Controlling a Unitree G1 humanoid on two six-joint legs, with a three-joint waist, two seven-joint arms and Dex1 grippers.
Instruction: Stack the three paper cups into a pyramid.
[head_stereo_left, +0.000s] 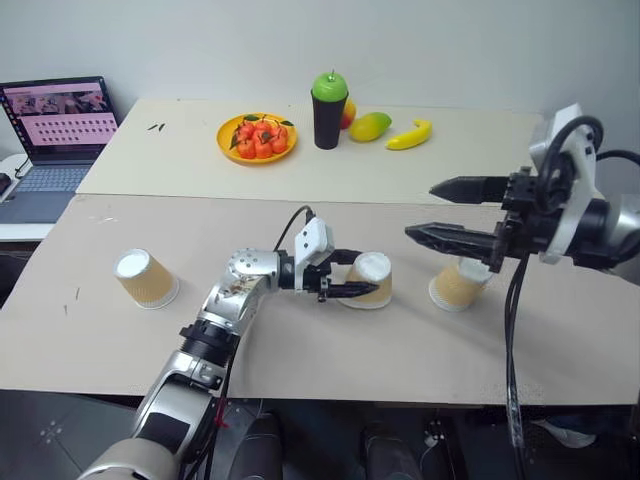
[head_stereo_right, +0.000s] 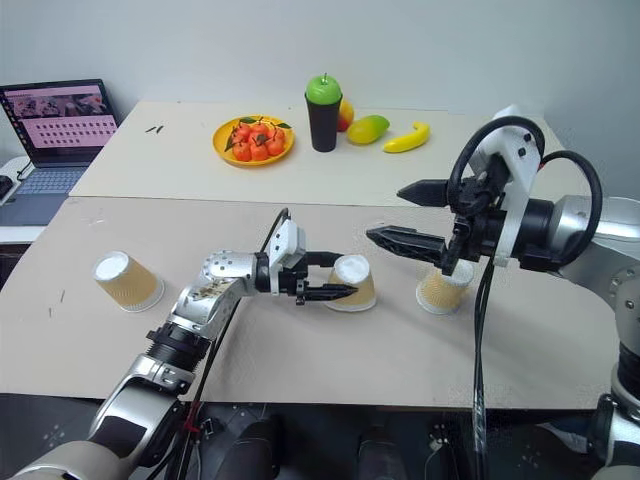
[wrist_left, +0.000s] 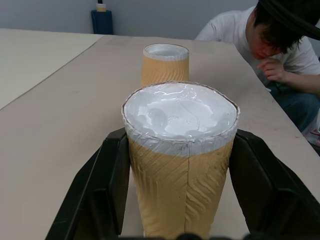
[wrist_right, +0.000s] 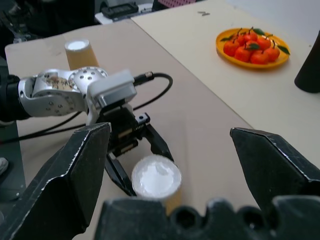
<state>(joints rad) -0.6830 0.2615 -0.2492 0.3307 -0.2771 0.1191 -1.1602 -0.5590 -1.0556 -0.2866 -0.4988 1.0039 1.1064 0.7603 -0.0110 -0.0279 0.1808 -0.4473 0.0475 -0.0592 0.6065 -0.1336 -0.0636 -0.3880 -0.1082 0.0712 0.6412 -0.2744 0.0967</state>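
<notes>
Three tan paper cups stand upside down on the table. The left cup (head_stereo_left: 146, 278) stands alone. My left gripper (head_stereo_left: 358, 275) lies level, pointing right, and is shut on the middle cup (head_stereo_left: 371, 266). Its black fingers (wrist_left: 107, 190) press that cup's ribbed sides (wrist_left: 180, 150). The right cup (head_stereo_left: 458, 286) stands a short way beyond it (wrist_left: 165, 62). My right gripper (head_stereo_left: 420, 210) hovers open above and just left of the right cup, holding nothing. Between its wide fingers (wrist_right: 75, 165) the middle cup's white base (wrist_right: 156, 180) shows.
On the back table sit an orange plate of tangerines (head_stereo_left: 257, 137), a black cup with a green top (head_stereo_left: 329, 108), a mango (head_stereo_left: 370, 126) and a banana (head_stereo_left: 408, 135). A laptop (head_stereo_left: 60, 120) stands far left. A person (wrist_left: 280, 45) crouches beyond the table's right end.
</notes>
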